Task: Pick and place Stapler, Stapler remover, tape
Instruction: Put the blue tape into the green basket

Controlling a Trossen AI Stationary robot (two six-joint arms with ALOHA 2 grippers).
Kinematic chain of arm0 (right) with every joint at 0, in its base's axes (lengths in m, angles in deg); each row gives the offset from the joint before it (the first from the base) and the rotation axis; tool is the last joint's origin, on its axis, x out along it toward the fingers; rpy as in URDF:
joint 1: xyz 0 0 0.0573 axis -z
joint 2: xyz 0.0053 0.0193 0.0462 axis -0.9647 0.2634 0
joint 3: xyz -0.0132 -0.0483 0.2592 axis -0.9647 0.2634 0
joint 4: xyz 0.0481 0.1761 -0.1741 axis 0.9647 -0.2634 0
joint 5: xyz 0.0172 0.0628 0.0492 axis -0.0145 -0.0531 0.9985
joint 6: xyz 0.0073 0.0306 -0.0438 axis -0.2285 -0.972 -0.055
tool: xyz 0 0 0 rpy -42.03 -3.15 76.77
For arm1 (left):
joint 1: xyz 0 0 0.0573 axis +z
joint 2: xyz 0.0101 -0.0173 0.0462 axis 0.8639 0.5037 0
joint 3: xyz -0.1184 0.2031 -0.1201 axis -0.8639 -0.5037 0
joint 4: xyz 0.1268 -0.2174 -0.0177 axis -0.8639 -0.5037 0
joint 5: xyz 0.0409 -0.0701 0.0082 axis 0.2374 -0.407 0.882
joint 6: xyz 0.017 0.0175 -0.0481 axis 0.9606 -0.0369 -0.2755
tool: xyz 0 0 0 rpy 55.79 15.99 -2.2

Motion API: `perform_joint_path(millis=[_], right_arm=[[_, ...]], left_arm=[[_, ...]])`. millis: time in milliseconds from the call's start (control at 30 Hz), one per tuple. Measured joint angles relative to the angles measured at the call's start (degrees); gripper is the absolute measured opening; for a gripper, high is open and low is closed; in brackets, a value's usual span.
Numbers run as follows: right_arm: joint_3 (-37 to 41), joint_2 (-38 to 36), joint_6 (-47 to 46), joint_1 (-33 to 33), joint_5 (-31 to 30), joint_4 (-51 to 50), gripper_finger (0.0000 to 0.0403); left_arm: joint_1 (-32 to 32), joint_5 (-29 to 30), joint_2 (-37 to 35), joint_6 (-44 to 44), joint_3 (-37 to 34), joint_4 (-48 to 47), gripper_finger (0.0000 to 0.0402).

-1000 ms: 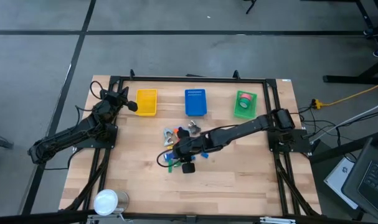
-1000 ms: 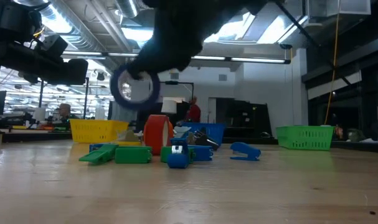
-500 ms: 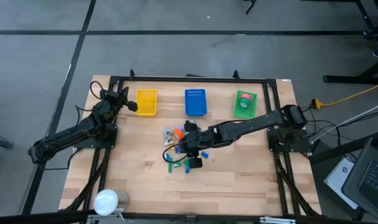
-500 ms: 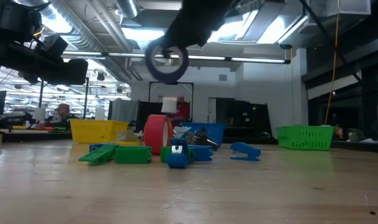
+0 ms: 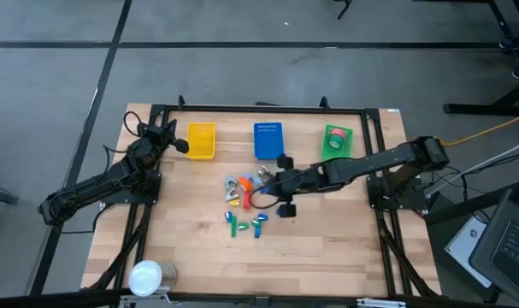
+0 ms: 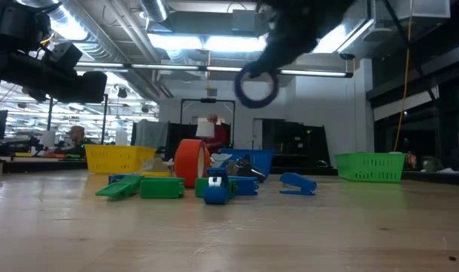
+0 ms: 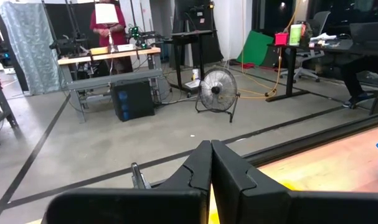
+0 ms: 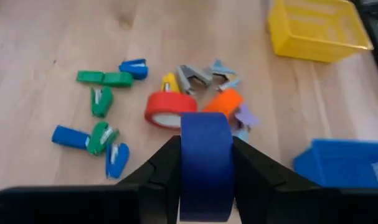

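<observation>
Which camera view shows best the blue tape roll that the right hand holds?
The right wrist view: the blue tape roll fills the middle, clamped between the right hand's fingers. The low view shows it as a dark ring hanging high over the table. The high view barely shows it; the left wrist view does not.

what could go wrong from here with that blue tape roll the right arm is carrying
1. The right hand pinches the blue tape roll only across its sides, high above the table; a slip would drop it into the pile of red tape roll, orange roll and small staplers below.
2. The green basket already holds a roll, so a release off centre might bounce out.
3. The left hand waits shut by the yellow basket, probably clear.
</observation>
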Motion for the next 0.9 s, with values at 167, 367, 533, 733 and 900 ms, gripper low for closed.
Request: perform_joint_path(millis=[167, 367, 533, 733, 900], right_arm=[[9.1, -8.7, 0.0, 2.6, -1.3, 3.4, 0.0108], [16.8, -18.2, -0.1, 6.8, -5.3, 2.5, 0.0108], [22.2, -24.2, -2.9, 10.2, -7.4, 1.9, 0.0108], [26.7, -27.0, -8.2, 12.4, -7.8, 1.6, 0.0108], [27.0, -27.2, -10.9, 12.7, -9.4, -0.4, 0.0108]], left_arm=[[0.0, 0.0, 0.0, 0.0, 0.0, -0.1, 0.0001], [0.0, 0.0, 0.0, 0.0, 0.0, 0.0, 0.0001], [0.0, 0.0, 0.0, 0.0, 0.0, 0.0, 0.0001], [0.0, 0.0, 0.0, 0.0, 0.0, 0.0, 0.0001], [0.0, 0.0, 0.0, 0.0, 0.0, 0.0, 0.0001]])
